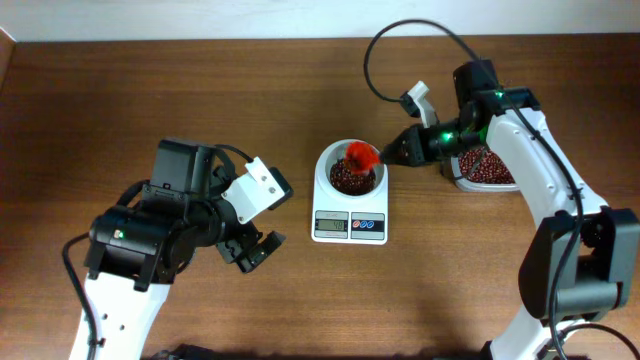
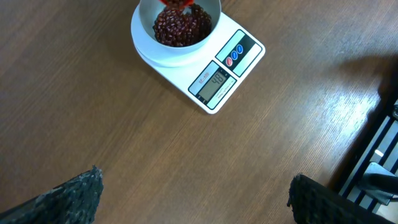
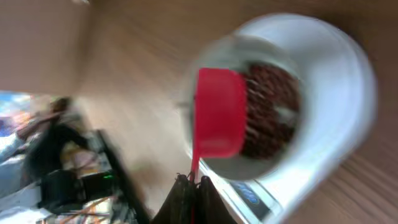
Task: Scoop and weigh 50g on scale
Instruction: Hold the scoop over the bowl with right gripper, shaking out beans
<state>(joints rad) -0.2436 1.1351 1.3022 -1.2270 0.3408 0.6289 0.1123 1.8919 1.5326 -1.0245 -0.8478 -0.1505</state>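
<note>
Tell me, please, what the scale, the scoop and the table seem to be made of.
The scale looks like moulded white plastic, smooth with a soft sheen. The scoop seems plastic too: one even, bright red. The table shows brown grain lines with a glossy finish, so wood or a wood-look laminate; I cannot tell which.

The only readable writing is on the small white kitchen scale [image 2: 205, 68]. In the left wrist view its grey display [image 2: 216, 84] shows dark digits that look like 48, seen at a slant. A short line of tiny red lettering runs beside the display, too small to read. The blue and red buttons [image 2: 235, 53] carry marks that cannot be made out. From overhead, the display digits are too small to read.
</note>
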